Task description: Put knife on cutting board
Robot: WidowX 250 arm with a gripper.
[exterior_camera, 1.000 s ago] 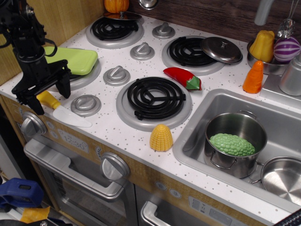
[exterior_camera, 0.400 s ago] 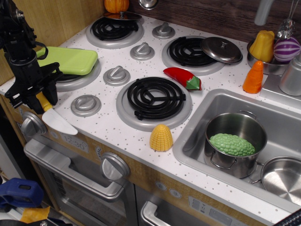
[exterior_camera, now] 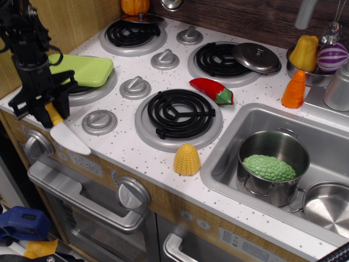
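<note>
The knife (exterior_camera: 71, 140) has a short yellow handle and a broad white blade; it is at the front left corner of the toy stove, blade pointing down and to the right over the counter's front edge. My black gripper (exterior_camera: 50, 113) is shut on the yellow handle, with one finger on each side of it. The lime-green cutting board (exterior_camera: 87, 70) lies flat on the left burner, just behind and to the right of the gripper. My arm hides the board's left end.
A grey knob (exterior_camera: 99, 121) sits right of the knife and a black burner (exterior_camera: 178, 113) beyond it. A yellow corn piece (exterior_camera: 187, 159) and a red pepper (exterior_camera: 212, 90) lie mid-counter. The sink (exterior_camera: 327, 147) with a pot (exterior_camera: 272, 166) is at the right.
The gripper closed on the knife's yellow handle. The knife shifted left toward the counter's corner.
</note>
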